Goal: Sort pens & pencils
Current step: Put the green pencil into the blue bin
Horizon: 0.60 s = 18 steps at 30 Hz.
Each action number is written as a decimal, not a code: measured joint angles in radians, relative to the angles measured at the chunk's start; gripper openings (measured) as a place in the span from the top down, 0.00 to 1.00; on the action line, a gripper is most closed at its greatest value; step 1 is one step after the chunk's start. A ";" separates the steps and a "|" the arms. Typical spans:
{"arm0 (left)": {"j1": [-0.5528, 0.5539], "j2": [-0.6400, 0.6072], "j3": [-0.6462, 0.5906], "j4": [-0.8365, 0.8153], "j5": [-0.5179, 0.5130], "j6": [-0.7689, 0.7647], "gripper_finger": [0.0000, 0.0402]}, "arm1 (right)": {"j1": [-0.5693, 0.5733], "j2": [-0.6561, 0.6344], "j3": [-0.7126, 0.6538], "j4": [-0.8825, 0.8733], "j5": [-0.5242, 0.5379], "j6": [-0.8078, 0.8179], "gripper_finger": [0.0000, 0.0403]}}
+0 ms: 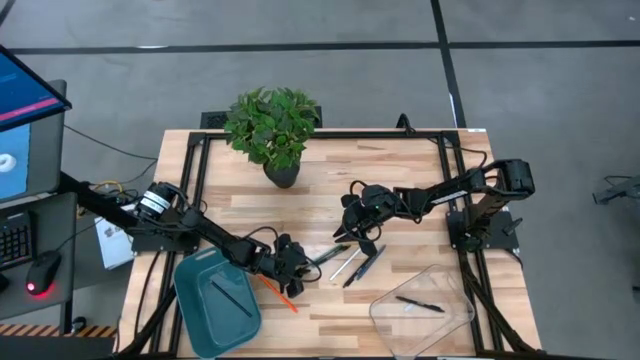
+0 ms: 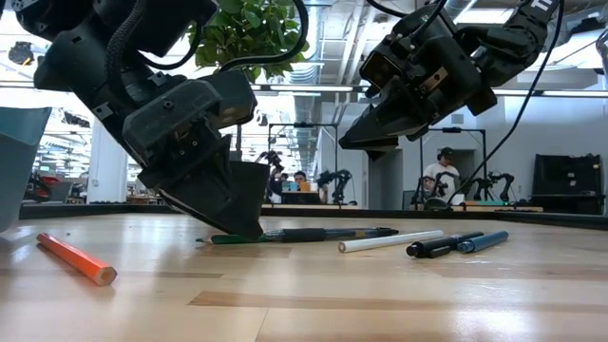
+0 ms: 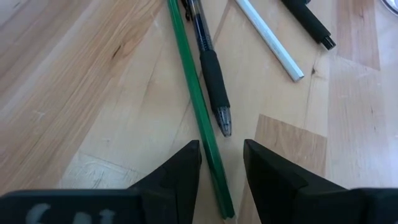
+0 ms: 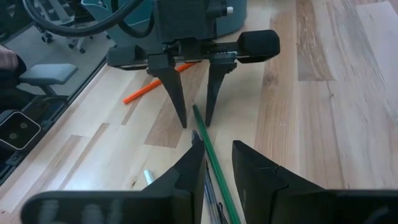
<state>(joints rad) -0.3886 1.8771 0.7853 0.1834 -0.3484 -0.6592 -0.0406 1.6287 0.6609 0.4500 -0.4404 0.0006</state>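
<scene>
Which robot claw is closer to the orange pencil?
Left. The left gripper is down at the table just beside the orange pencil; the right gripper hangs farther off, beyond the other pens.

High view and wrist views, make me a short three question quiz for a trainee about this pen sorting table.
1. True or false: the left gripper has its fingers open astride the thin green pencil.
2. What lies in the clear plastic bin? A) the bright orange pencil B) one dark pen C) nothing
3. Fill in: the bright orange pencil lies on the wooden table beside the ____ tray.

Key
1. True; the pencil runs between the two dark fingers.
2. B; one dark pen lies inside.
3. Teal; the right gripper hangs nearby, above the loose pens.
</scene>
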 joint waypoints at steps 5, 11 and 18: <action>0.000 0.000 -0.001 0.000 0.003 0.001 0.69 | 0.000 0.000 0.000 0.000 0.000 0.000 0.74; 0.000 0.000 -0.001 0.000 0.004 0.001 0.69 | 0.000 0.000 0.000 0.000 0.000 0.000 0.74; 0.000 0.000 -0.002 0.000 0.003 0.001 0.72 | 0.000 0.000 0.000 0.000 0.000 0.000 0.74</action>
<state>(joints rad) -0.3882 1.8771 0.7834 0.1834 -0.3453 -0.6583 -0.0406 1.6287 0.6609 0.4500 -0.4404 0.0006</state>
